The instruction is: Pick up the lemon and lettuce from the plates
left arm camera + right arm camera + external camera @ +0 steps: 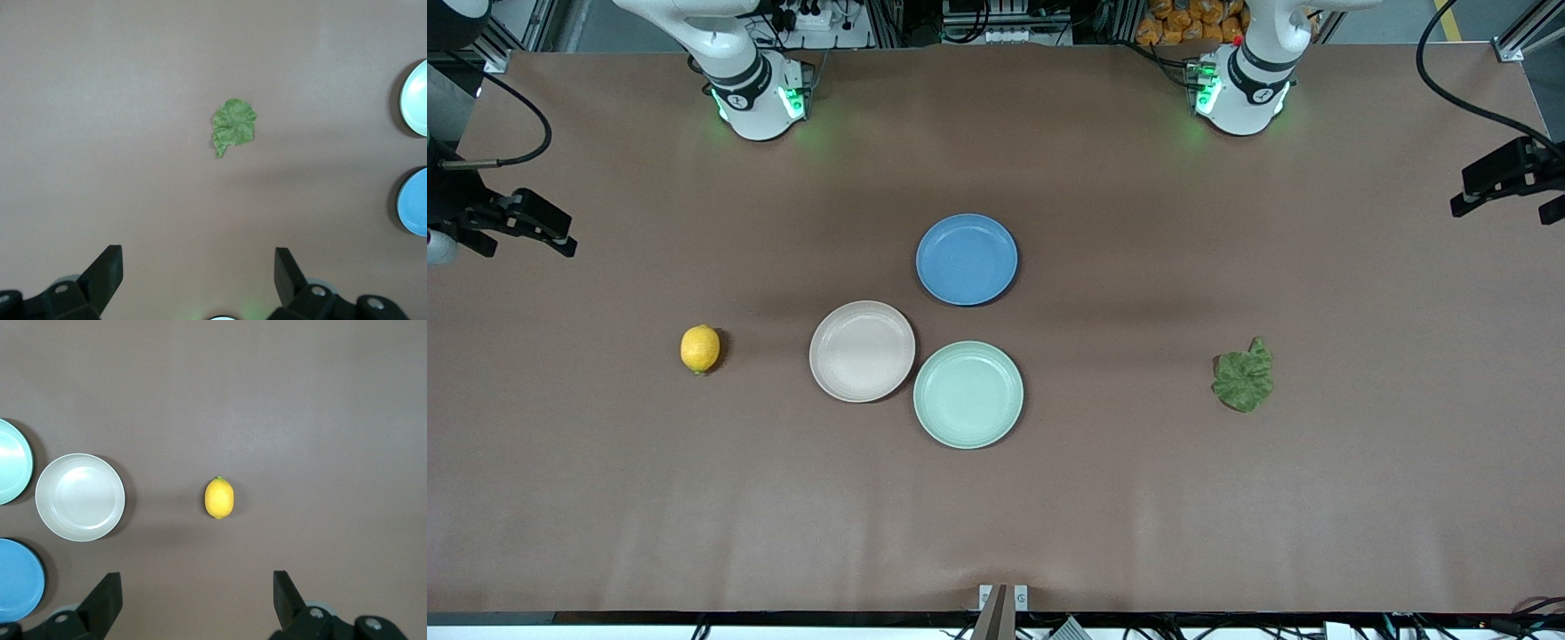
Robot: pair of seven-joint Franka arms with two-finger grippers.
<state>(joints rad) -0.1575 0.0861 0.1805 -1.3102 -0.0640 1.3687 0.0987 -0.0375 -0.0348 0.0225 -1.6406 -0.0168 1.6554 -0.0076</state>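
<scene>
Lemon (700, 348) and lettuce (1244, 376) both lie on the bare table (1227, 516), not on any plate, so the pics disagree w/ the task wording: the plates hold nothing. Lemon sits toward the right arm's end of the table, well apart from the beige plate (862, 351). Lettuce sits toward the left arm's end, well apart from the mint plate (968, 394). Blue plate (967, 259) is farther from the front cam than the other two; beige and mint look to be touching at the rims.

Both arms are up high, neither holding anything. In the right wrist view the right gripper (197, 603) hangs over bare table w/ fingers wide apart, lemon (219, 497) roughly centred ahead of the gap. Left gripper (198, 277) likewise: fingers spread, over bare table, lettuce (233, 126) ahead and near centre.

Key relation: each item lies on its own arm's side, so right arm is the nearer one for the lemon, left arm for the lettuce; no crossing needed. Lemon's long axis appears to run across the line between the right fingers, so they'd prob. close on its narrower width w/o much wrist turn. Lettuce is flat and crumpled, stem end pointing back toward the left gripper; likely needs a low pinch right at the table.
</scene>
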